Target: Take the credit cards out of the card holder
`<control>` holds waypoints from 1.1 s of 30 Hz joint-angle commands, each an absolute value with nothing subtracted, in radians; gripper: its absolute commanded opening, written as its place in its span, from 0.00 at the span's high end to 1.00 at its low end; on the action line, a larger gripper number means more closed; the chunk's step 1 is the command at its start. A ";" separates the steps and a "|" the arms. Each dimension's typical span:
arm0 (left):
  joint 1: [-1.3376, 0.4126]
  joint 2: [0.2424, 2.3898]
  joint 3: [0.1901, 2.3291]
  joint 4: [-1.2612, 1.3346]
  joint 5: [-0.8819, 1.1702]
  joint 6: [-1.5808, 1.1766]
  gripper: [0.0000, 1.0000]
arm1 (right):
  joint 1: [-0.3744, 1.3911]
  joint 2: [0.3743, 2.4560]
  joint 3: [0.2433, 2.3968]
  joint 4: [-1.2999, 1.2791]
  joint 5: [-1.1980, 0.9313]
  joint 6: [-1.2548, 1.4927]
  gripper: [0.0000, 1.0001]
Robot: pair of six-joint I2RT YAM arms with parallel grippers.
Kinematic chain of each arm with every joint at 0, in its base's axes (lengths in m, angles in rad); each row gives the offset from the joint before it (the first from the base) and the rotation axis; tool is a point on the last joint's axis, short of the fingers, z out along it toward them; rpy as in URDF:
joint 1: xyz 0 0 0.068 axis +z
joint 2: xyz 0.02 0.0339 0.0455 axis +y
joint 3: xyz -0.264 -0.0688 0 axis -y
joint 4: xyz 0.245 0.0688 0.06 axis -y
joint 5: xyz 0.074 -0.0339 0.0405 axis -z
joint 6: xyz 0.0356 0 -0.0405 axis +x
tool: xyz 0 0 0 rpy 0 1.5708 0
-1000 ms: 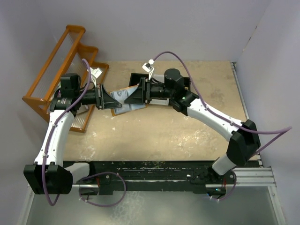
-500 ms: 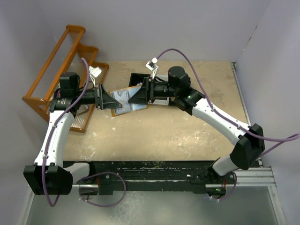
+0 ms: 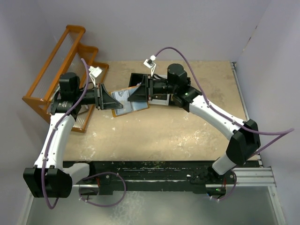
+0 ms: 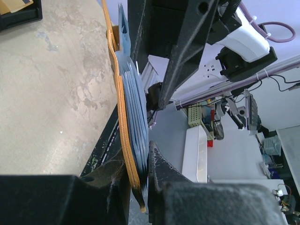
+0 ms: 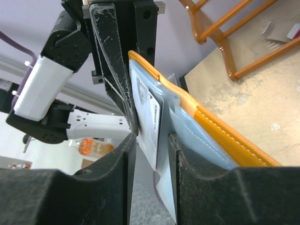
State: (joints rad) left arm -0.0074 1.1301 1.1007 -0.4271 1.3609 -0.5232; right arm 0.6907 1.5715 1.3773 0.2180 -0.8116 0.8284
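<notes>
The card holder [image 3: 123, 106] is tan-orange outside and pale blue-grey inside, and hangs open above the table between the two arms. My left gripper [image 3: 114, 103] is shut on its left edge. In the left wrist view the holder's orange back [image 4: 123, 122] and blue pockets sit edge-on in that gripper [image 4: 140, 168]. My right gripper [image 3: 134, 96] meets it from the right. In the right wrist view the credit cards [image 5: 151, 119], one white and one darker, stick out of the holder [image 5: 225, 129]. They sit between the fingers of my right gripper [image 5: 150, 140], which are still closing.
An orange wire rack [image 3: 56, 65] lies on its side at the back left, just behind the left arm. A black tray [image 3: 137, 78] with pale papers sits under the right wrist. The table's right edge [image 3: 241, 101] and near rail bound the space.
The right gripper's jaws have narrowed onto the cards. The right wrist has shifted slightly towards the back, and the holder has tilted a little with it. The left gripper has kept its grip.
</notes>
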 commanded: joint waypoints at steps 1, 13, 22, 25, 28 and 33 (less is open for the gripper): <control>-0.045 1.083 1.105 -0.330 1.470 -0.562 0.95 | 0.692 1.589 1.392 0.394 -0.898 0.923 0.67; -0.052 1.083 1.097 -0.316 1.482 -0.569 0.82 | 0.690 1.605 1.342 0.577 -0.925 1.066 0.96; -0.052 1.078 1.090 -0.253 1.509 -0.630 0.74 | 0.664 1.572 1.262 0.671 -0.927 1.126 1.00; -0.052 1.080 1.085 -0.232 1.509 -0.650 0.77 | 0.648 1.552 1.226 0.709 -0.929 1.154 1.00; -0.052 1.081 1.086 -0.226 1.509 -0.657 0.82 | 0.636 1.534 1.201 0.726 -0.930 1.159 1.00; -0.052 1.082 1.084 -0.217 1.506 -0.672 0.86 | 0.621 1.514 1.176 0.729 -0.933 1.161 1.00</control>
